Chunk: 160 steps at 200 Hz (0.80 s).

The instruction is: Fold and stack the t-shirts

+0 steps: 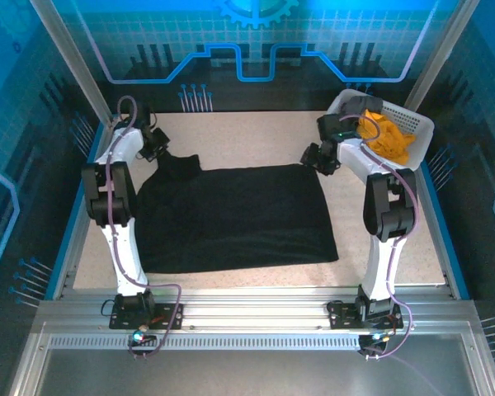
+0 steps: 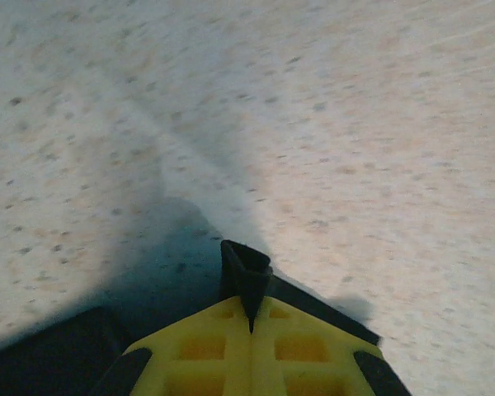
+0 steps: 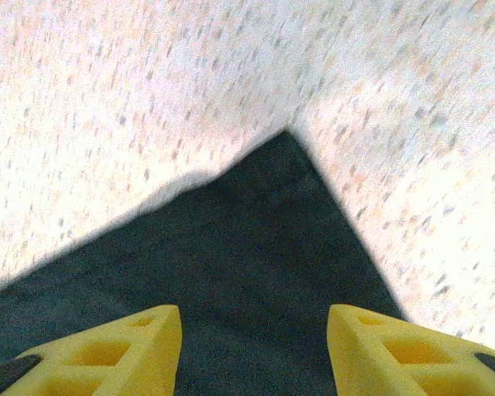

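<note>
One black t-shirt, lengthwise left-right

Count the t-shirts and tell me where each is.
3. The black shirt lies spread on the table; the orange shirt and what looks like a grey shirt sit in the basket, far right. More may be buried there.

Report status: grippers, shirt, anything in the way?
Left gripper shut on black t-shirt edge. Right gripper open over its far right corner. Shirt spread on the table. Orange-yellow t-shirt in the basket, apart.
</note>
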Motion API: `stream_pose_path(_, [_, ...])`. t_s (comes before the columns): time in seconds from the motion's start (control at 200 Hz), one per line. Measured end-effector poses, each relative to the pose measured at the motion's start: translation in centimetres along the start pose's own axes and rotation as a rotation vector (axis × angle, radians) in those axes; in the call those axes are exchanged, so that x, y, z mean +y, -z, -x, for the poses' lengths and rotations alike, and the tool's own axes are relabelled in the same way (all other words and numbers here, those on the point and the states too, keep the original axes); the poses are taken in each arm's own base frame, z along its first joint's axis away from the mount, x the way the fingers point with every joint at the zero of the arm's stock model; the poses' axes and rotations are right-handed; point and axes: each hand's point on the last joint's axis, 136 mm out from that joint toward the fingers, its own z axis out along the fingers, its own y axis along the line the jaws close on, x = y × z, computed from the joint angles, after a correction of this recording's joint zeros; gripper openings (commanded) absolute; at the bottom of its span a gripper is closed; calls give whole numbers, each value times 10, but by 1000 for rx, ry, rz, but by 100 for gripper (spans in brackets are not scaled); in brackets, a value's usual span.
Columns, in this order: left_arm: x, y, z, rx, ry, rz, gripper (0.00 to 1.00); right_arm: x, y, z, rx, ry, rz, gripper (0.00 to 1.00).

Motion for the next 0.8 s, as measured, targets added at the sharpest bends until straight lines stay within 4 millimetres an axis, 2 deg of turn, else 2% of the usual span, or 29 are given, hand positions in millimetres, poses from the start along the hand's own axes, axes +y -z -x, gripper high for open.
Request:
stream_pose_path(0.125, [-23,20,11,-50,-27,-85,0,4,-18,26,-41,0,-28,48])
stream_pose_path(0.265, [-36,36,14,-85,-43,-161,0,-4,-39,27,-24,7,-81,48])
stream_pose_path(0.375, [-42,40,15,-92,-51,-196,0,-4,-41,29,-29,9,-96,48])
stream_pose_path(0.61, [-35,39,2,-68,-48,-197,0,-1,-52,44,-52,33,-125,44])
stream_pose_path(0.8, [-35,50,-2,-71,-47,-208,0,-5,-49,40,-67,112,-157,47])
